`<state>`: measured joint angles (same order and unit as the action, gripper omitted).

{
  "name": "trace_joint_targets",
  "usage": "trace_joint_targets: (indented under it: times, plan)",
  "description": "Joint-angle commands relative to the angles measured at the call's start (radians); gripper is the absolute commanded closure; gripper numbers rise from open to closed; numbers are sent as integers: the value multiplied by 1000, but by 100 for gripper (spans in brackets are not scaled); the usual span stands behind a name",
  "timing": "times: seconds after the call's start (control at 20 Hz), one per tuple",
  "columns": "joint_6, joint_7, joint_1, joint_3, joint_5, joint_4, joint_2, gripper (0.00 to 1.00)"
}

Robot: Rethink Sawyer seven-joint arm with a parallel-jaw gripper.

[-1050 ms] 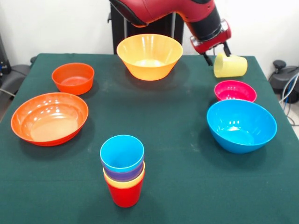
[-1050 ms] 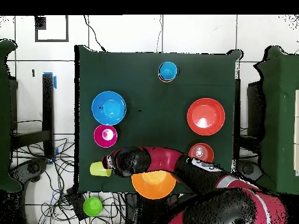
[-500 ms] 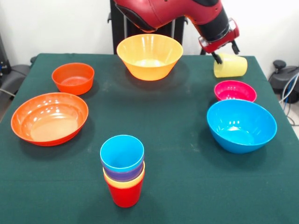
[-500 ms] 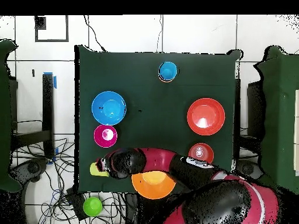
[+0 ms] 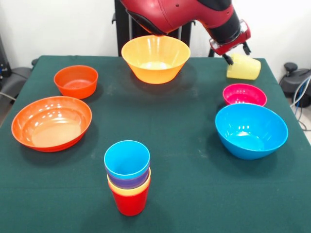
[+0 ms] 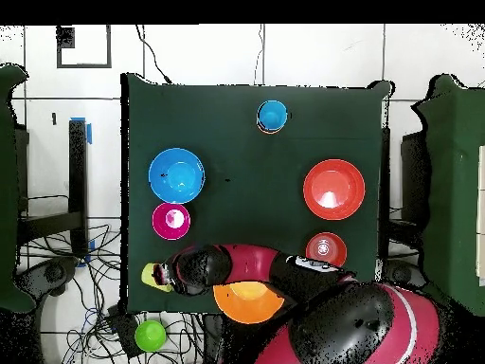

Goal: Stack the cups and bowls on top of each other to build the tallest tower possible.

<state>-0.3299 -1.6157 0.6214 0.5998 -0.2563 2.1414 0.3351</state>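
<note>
A pale yellow cup (image 5: 244,68) (image 6: 152,276) lies tilted on its side at the table's far right corner. My gripper (image 5: 236,54) (image 6: 169,275) is open at the cup's rim end, touching it. Near the front, a stack of cups (image 5: 128,177) (image 6: 272,116) has a red base and a blue cup on top. Loose bowls stand around: large yellow-orange (image 5: 155,58) (image 6: 249,301), small orange (image 5: 76,81) (image 6: 326,249), wide orange (image 5: 51,122) (image 6: 333,189), magenta-pink (image 5: 244,94) (image 6: 171,220) and large blue (image 5: 251,130) (image 6: 176,174).
The green table (image 5: 184,160) ends just behind and right of the pale yellow cup. A green round object (image 6: 150,335) sits off the table among cables. The arm (image 5: 184,12) hangs over the yellow-orange bowl.
The gripper has moved right and reached the pale yellow cup. The cup has shifted toward the table's edge.
</note>
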Motion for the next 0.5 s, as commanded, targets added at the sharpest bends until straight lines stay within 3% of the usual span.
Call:
trace_joint_targets:
  times: [0.05, 0.5]
  plan:
    - [-69, -26, -38, -73, -62, -54, -22, 0]
    - [-61, -26, -47, -94, -88, -75, -22, 0]
